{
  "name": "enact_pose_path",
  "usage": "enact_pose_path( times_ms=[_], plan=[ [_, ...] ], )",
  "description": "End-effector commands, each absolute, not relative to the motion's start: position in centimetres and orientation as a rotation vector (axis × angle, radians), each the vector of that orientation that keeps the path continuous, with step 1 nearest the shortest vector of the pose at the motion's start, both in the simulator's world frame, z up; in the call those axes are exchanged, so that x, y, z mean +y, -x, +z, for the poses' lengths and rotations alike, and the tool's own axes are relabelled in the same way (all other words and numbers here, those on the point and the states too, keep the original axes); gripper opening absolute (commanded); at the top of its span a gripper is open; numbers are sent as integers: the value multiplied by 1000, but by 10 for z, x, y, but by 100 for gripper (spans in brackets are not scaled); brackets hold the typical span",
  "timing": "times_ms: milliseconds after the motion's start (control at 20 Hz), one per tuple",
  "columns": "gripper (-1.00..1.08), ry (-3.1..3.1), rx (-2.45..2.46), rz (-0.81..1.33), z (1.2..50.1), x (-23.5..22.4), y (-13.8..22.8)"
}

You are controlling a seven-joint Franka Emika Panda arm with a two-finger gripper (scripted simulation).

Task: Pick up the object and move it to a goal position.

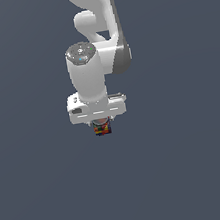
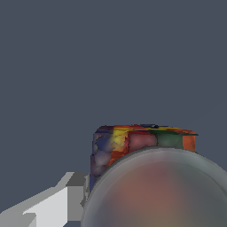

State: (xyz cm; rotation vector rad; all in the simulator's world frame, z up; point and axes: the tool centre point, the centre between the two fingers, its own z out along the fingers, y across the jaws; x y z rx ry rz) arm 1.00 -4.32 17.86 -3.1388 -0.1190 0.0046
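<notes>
Across both views a flat slate-grey surface [image 1: 45, 194] fills the whole field, with no edge, seam or wall to separate floor from backdrop.

At the centre of the exterior view the white arm [image 1: 88, 75] comes down from twelve o'clock, its wrist block spreading wide just below centre. The can [image 1: 102, 129] peeks out at six o'clock of that block, right under the claw [image 1: 102, 126]: a small dark body with red, orange and green patches, much narrower than the hand above it. Whether it rests on the surface or hangs clear of it cannot be told, since no shadow or contact line shows.

From the wrist view the can [image 2: 142, 146] sits very close to the lens, its round grey-tan top blurred and swelling toward five o'clock, the patched side wall showing above it. One pale grey finger [image 2: 57, 204] reaches in from eight o'clock and ends just beside the can's side; the other finger is out of sight. The fingers appear closed on the can, though the contact itself is hidden by the wrist block in the exterior view.
</notes>
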Motion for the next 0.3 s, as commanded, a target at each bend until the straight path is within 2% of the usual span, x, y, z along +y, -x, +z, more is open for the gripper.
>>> enact_pose_path(
  times_ms=[0, 250],
  plan=[
    [-100, 3139, -121, 0, 182, -45, -10],
    [-100, 3139, -121, 0, 180, -42, -12]
  ],
)
